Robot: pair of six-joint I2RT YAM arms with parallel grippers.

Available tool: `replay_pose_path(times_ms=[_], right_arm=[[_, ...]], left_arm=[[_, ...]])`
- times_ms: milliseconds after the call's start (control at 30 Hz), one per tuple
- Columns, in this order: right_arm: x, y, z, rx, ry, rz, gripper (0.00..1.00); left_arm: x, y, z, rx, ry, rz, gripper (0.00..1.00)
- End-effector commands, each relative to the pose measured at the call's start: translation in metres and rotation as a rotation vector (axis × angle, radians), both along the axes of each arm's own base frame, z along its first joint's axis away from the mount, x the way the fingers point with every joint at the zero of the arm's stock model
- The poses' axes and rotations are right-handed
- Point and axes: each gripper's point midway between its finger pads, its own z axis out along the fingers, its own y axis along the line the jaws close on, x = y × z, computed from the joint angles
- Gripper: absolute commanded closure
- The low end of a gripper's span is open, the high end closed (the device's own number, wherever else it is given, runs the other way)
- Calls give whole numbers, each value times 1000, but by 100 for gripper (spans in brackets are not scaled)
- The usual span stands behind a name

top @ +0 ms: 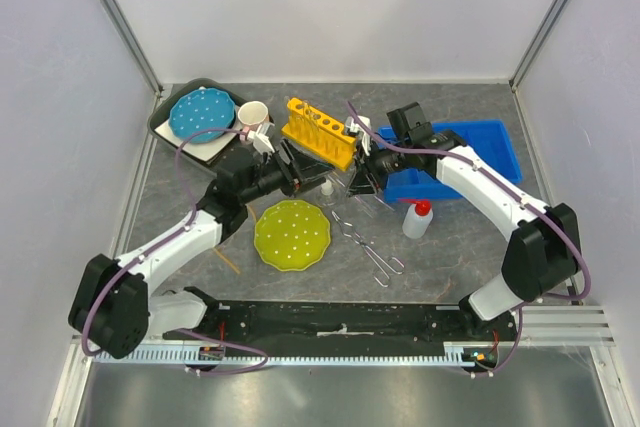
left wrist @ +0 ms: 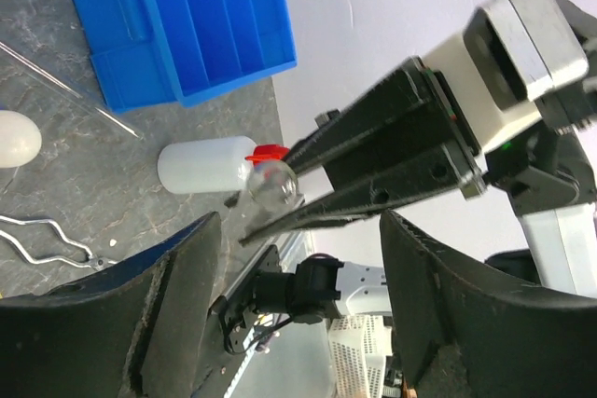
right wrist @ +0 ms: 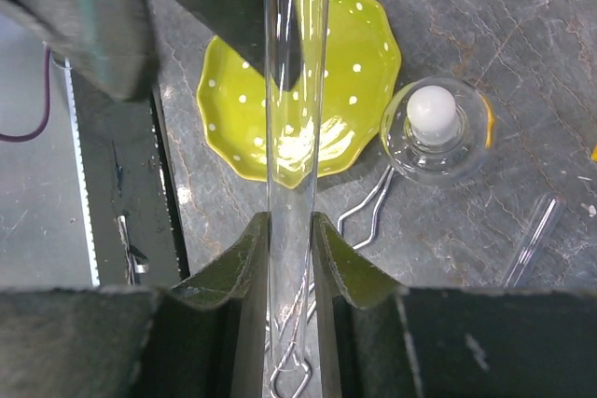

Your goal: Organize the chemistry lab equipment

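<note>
My right gripper (top: 362,181) (right wrist: 291,240) is shut on a thin clear tube (right wrist: 295,90) and holds it above the table. That tube's round end (left wrist: 272,184) shows in the left wrist view, just beyond my open, empty left gripper (top: 303,169) (left wrist: 294,323), which faces the right gripper. The yellow test-tube rack (top: 320,132) stands just behind both grippers. The white-capped flask (right wrist: 435,128) stands near the plate, with the metal tongs (top: 366,243) (right wrist: 373,212) lying in front. The white red-capped squeeze bottle (top: 418,218) (left wrist: 201,165) stands to the right. Another clear tube (right wrist: 529,240) lies on the table.
A blue bin (top: 470,152) (left wrist: 187,16) sits at the back right. A dotted yellow-green plate (top: 291,234) (right wrist: 242,128) lies in front of the grippers. A dotted blue plate (top: 201,114) and white mug (top: 253,115) are at the back left.
</note>
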Motion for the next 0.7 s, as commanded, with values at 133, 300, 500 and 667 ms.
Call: replay_pose_path(times_ms=[133,300,500,667], right_arm=[[-13,6,22,93,-56,75,77],[-14,6,22,95,-55,77,77],[-12,4,20,86,-67,74,77],[-12,4,17,80,-67,71,77]], left_arm=[[26,-12,10,121,-54,61,31],[26,-20,2,221,-67,35,41],[22,-24,-1,323,-113,-1,50],[18,-19,-6,404,-139,-30,57]])
